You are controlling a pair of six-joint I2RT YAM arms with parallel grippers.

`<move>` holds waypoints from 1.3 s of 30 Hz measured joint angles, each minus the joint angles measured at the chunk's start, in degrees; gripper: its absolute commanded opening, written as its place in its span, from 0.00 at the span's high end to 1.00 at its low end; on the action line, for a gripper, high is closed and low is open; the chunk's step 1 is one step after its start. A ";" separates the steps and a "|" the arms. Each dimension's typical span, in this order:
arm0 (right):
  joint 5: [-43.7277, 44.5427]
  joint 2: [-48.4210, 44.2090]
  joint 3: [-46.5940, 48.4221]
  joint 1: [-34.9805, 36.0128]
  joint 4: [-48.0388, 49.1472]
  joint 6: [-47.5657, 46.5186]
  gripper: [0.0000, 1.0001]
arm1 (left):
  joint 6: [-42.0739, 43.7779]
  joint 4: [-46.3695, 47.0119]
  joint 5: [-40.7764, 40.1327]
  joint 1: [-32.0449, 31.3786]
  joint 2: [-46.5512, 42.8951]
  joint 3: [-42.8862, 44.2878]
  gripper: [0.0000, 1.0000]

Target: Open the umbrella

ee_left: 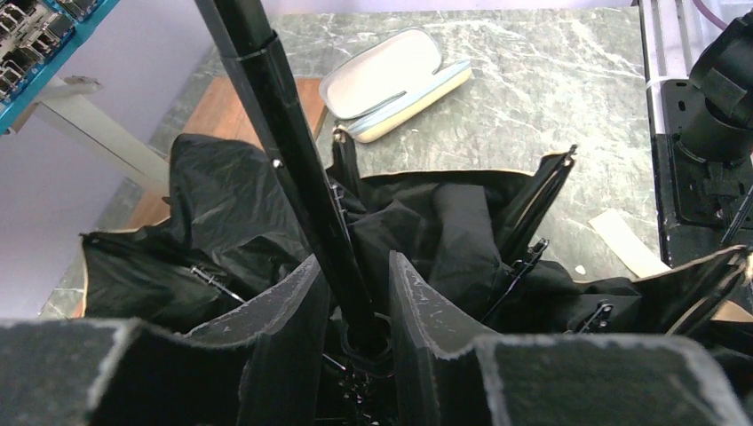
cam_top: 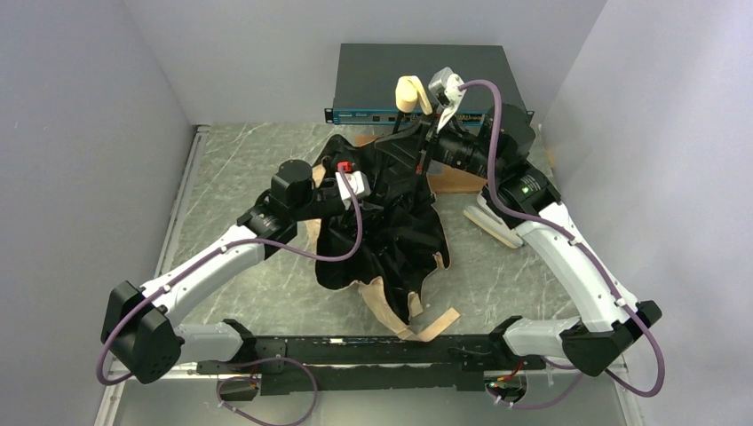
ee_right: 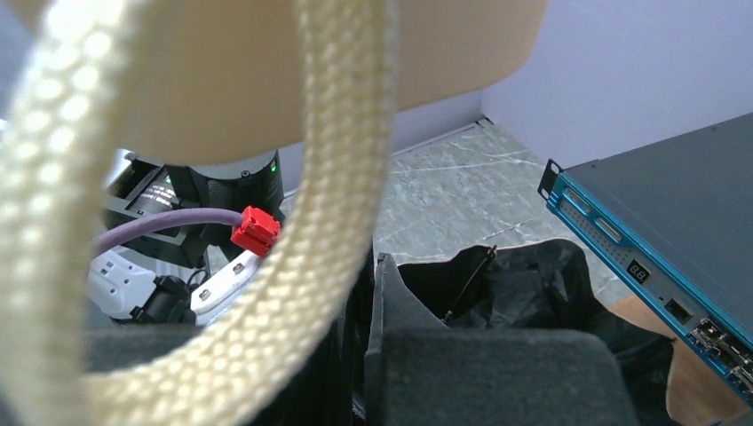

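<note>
The umbrella (cam_top: 391,217) lies half collapsed on the table's middle, its black lining up, with thin ribs (ee_left: 533,200) and beige edges showing. Its black shaft (ee_left: 293,151) slants up to the beige handle (cam_top: 408,93) at the back. My left gripper (cam_top: 360,188) is partly open around the shaft's lower end at the runner, and its fingers (ee_left: 426,302) straddle the shaft in the left wrist view. My right gripper (cam_top: 429,133) is shut on the shaft just below the handle. In the right wrist view the handle (ee_right: 266,62) and its woven loop (ee_right: 293,293) hide part of that gripper (ee_right: 368,266).
A white glasses case (cam_top: 495,222) lies right of the umbrella and also shows in the left wrist view (ee_left: 391,80). A wooden board (cam_top: 457,182) sits under the right arm. A blue-fronted rack unit (cam_top: 426,80) stands at the back wall. Beige fabric strips (cam_top: 426,324) lie near the front rail.
</note>
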 measured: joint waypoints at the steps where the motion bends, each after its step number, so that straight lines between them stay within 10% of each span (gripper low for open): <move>1: 0.02 0.37 0.59 0.00 -0.52 0.00 1.00 | 0.17 0.04 0.24 0.20 0.11 0.00 0.63; 39: 2.91 6.25 7.21 -0.46 -6.56 -0.52 1.00 | 2.97 -3.63 1.81 6.64 5.88 3.06 0.53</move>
